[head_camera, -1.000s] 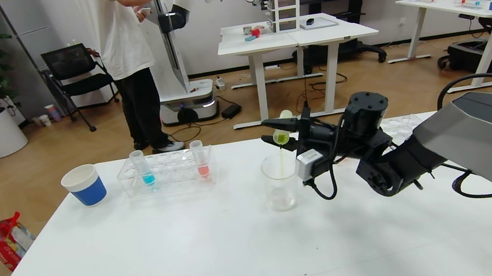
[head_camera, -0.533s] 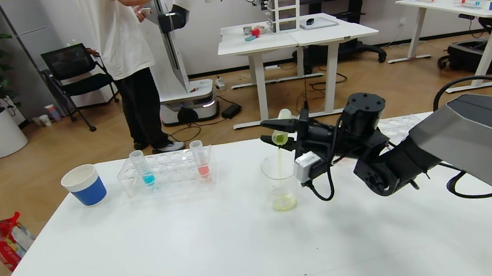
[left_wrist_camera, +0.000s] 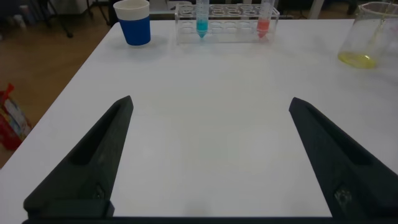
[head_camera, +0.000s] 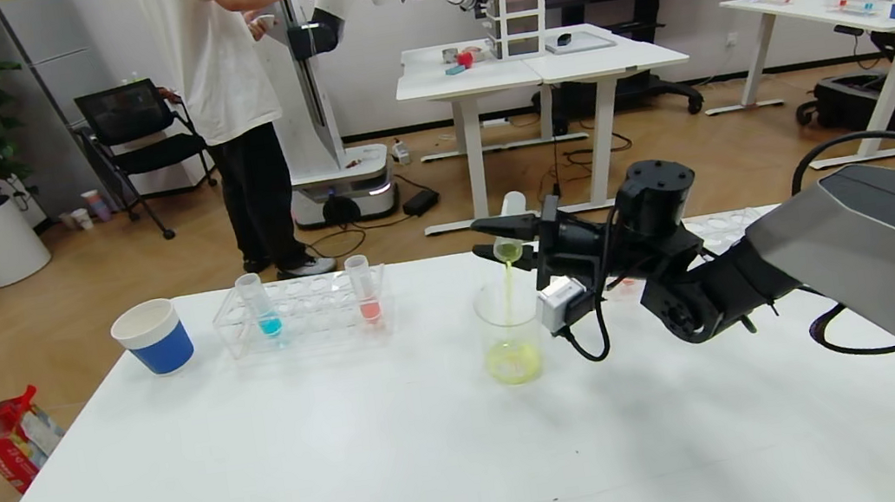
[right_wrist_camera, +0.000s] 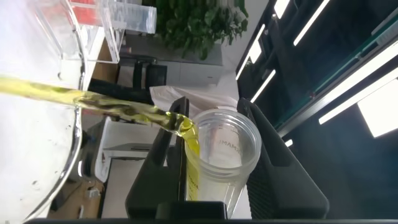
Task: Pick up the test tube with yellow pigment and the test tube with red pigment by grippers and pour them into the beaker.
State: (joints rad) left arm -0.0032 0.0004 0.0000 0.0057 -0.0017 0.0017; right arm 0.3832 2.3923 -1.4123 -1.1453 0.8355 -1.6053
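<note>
desk (head_camera: 408, 467): white, wide | paper cup (head_camera: 153, 336): blue and white, upright near the far left edge | tube rack (head_camera: 303, 311): clear, just right of the cup, holding 2 tubes, 1 blue, 1 red | beaker (head_camera: 510, 331): clear glass, upright right of the rack, yellow liquid at its bottom | second rack (head_camera: 729, 227): clear, far right edge, partly hidden

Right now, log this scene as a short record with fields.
right gripper: shut on yellow tube, tipped over the beaker
pour: yellow stream falling into the beaker, yellow pool at its bottom
left gripper: open, low over bare table, idle
rack: holds blue tube and red tube, both upright
paper cup: beside the rack, on its left
</note>
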